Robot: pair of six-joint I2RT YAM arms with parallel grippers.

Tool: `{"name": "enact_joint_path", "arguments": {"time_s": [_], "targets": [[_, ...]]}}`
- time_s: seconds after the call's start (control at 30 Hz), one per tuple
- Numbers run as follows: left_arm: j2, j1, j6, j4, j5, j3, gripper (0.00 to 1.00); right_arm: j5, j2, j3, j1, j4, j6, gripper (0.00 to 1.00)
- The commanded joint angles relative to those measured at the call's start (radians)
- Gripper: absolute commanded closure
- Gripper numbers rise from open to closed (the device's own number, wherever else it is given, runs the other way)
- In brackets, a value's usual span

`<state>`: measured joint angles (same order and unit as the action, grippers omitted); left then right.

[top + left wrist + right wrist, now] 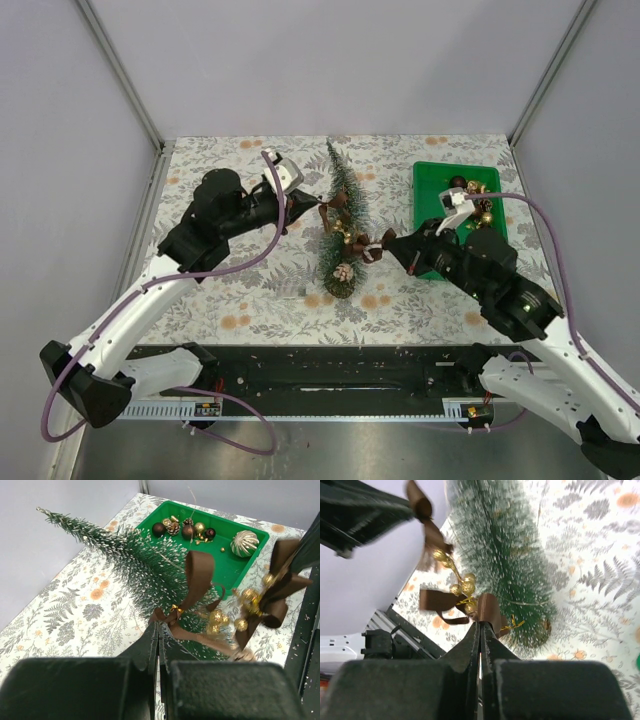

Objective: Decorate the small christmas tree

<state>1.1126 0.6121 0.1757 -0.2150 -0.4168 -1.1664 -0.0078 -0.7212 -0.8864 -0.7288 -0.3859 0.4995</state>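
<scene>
Left gripper pinches a brown bow at 9 o'clock of the small christmas tree. My right gripper clamps a second brown bow at its 3 o'clock.

Table covered with a fern-and-flower print; directly on it, the small christmas tree at centre and a green tray toward the right rear.
</scene>
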Motion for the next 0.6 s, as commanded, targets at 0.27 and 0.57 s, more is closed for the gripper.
{"name": "enact_joint_path", "arguments": {"time_s": [0.27, 0.57], "targets": [[-0.080, -0.046, -0.031, 0.066, 0.009, 0.040, 1.00, 0.144, -0.056, -0.284, -0.009, -0.071, -0.209, 1.00], [-0.129, -0.078, -0.080, 0.058, -0.004, 0.059, 1.00, 0.197, -0.234, -0.440, -0.008, -0.019, -0.364, 1.00]]}}
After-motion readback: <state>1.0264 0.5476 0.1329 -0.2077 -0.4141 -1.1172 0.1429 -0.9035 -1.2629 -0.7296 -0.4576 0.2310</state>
